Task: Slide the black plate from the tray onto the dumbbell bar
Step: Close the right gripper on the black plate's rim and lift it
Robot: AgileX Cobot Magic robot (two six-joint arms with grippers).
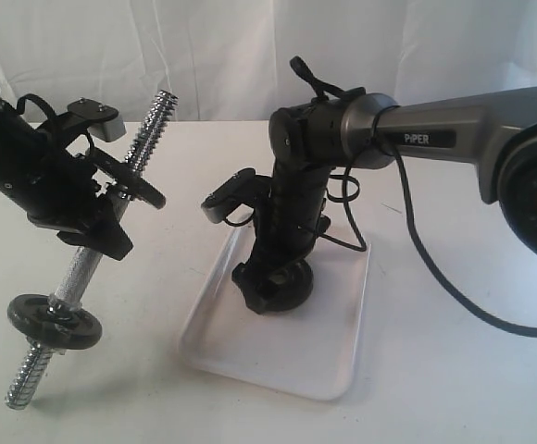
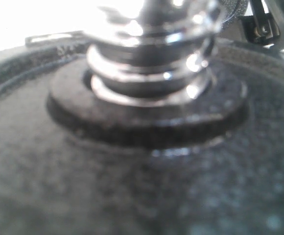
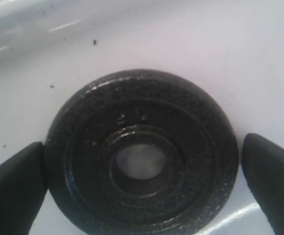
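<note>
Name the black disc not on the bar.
The black plate flat in the tray, between fingers of the right gripper; both other discs ride the dumbbell bar.

white table [image 1: 454, 388] carries the white tray [image 1: 278, 356]; a black cable [image 1: 454, 298] trails across it at right

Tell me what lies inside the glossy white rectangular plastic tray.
One small round matte-black weight plate lies flat on the tray floor, between the open fingers of the right gripper. White tray shows through its centre hole; the floor beneath the plate is covered.
</note>
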